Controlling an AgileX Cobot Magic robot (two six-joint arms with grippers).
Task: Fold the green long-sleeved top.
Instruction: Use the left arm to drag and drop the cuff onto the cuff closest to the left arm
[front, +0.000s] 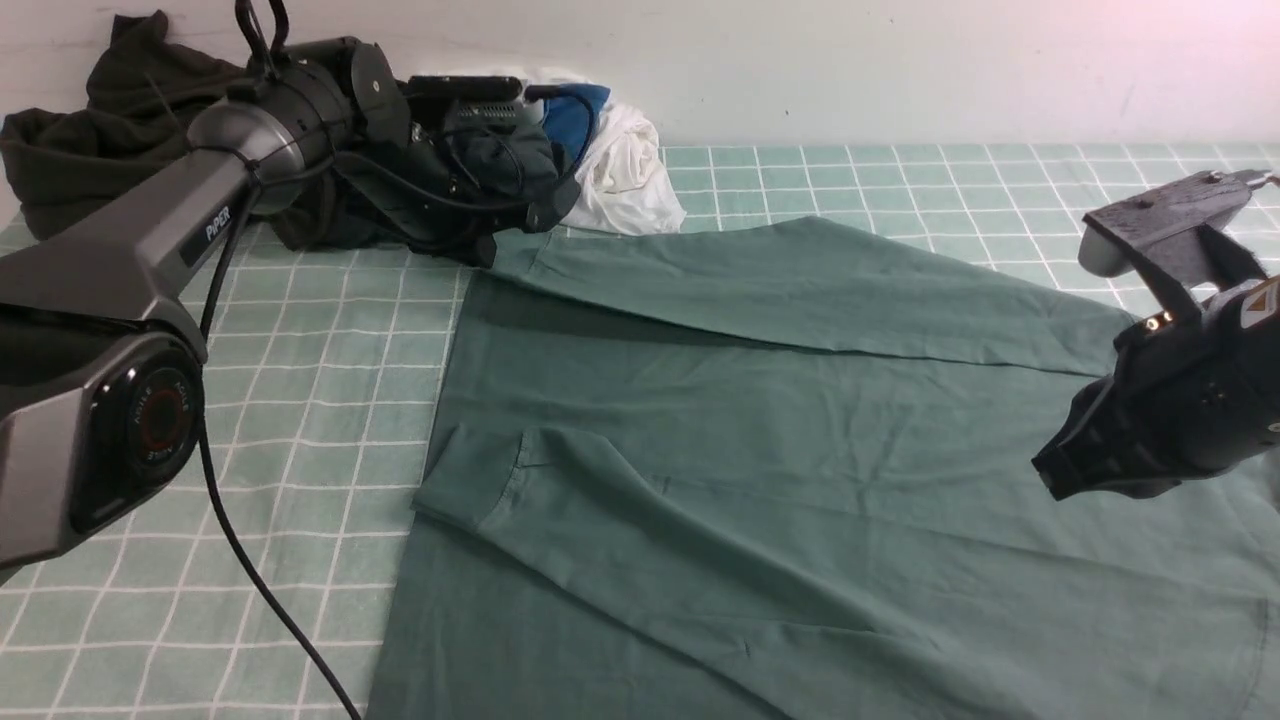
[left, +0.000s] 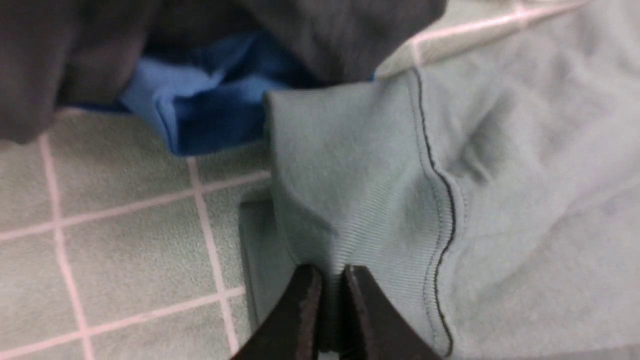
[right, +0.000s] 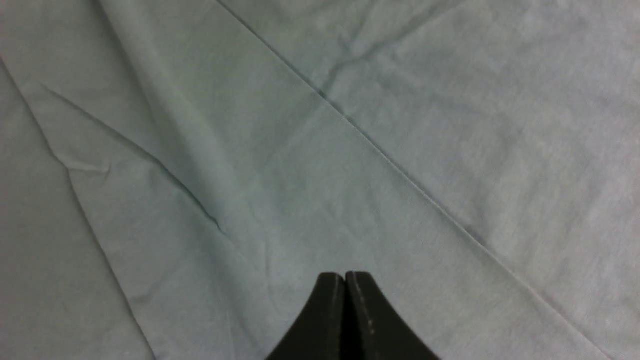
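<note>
Here, left claw (left: 333, 274) pinching green long-sleeved top (front: 800, 400) cuff, right claw (right: 345, 276) pressed together.

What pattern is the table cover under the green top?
The table cover is pale green with a white grid of squares; the front view shows it best.

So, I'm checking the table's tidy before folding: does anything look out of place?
Yes: a heap of other clothes lies far left on the table, right beside the cuff of the green top that the left gripper pinches. The blue garment beside it might snag.
</note>
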